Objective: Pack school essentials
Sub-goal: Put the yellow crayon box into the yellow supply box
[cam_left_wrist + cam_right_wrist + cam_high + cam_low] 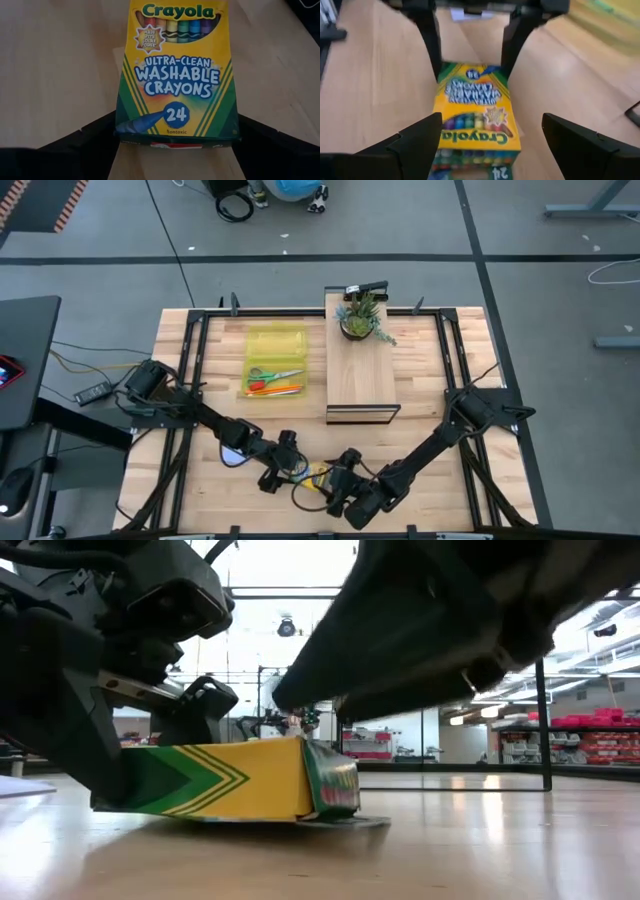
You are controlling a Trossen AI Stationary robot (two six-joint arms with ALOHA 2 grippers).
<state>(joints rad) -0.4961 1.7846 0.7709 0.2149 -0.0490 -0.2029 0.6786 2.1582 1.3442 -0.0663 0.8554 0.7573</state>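
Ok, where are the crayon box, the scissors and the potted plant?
crayon box (175, 75), left wrist view, front face.
scissors (275, 375), high view, green handles and blades.
potted plant (360, 315), high view, leaves above pot.

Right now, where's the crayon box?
The crayon box lies on the table near its front edge, about midway across in the high view, between the left gripper and the right gripper. The left fingers straddle one end.

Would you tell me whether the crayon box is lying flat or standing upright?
Lying flat: the crayon box rests lengthwise on the table, its printed face up, between the left gripper fingers.
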